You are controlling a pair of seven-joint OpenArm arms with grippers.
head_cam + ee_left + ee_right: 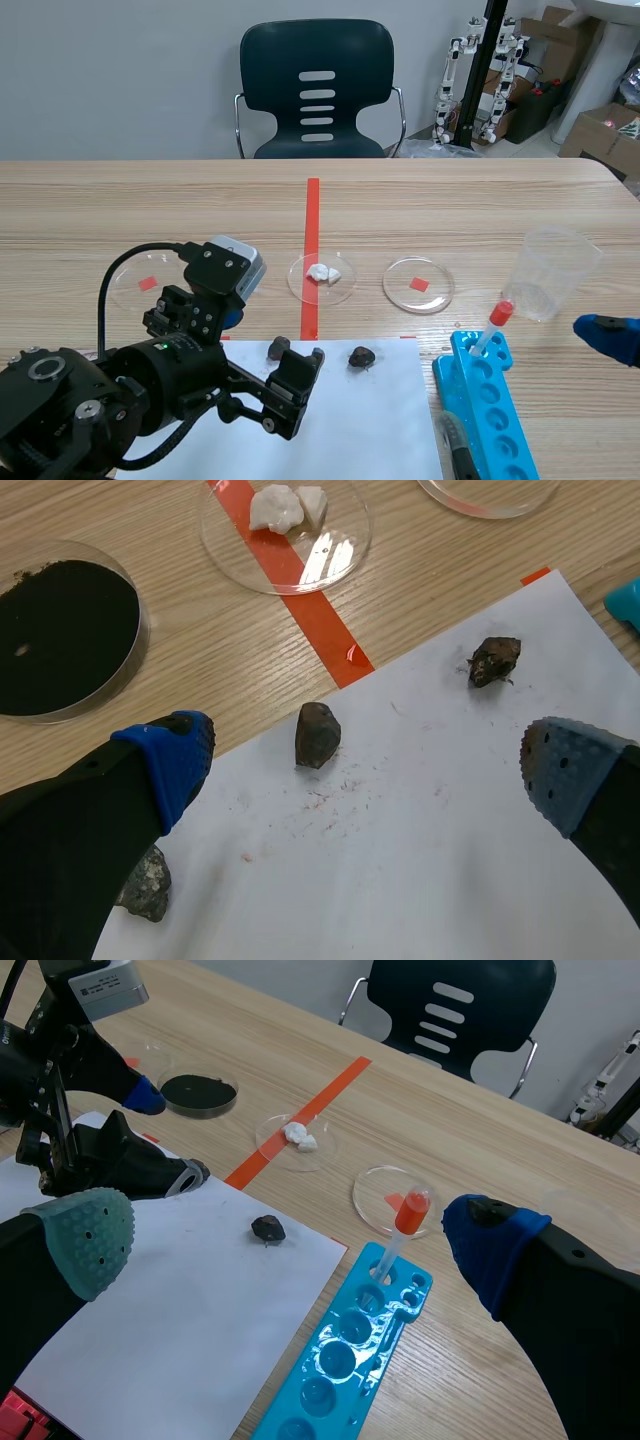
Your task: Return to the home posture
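Right, one long wooden table (100, 200) and one dark chair (317, 85) behind its far edge. Two black arms are in play. The left gripper (370, 760) hangs low over the far-left corner of the paper, fingers spread wide and nothing between them. The right gripper (290, 1235) sits out at the table's right edge just beside the cup, its claw also wide apart and empty. One white paper sheet (370, 420) lies at the middle of the near edge. One blue rack (495, 400) lies just off the paper's right edge, and one clear cup (555, 270) stands beyond it. Four dishes run across the table's middle: a clear dish (140, 280) toward the left edge, a black-powder dish (65, 630) blocked by the left arm in the scene view, a centre dish (322, 277) holding two white lumps (285, 505), and another clear dish (418, 285). One red-capped tube (493, 325) leans in the rack's far end. Three rocks: a dark rock (318, 735) on the paper's far edge, a second rock (495, 660) near its far-right corner, and a grey rock (148, 885) half hidden behind the left finger.
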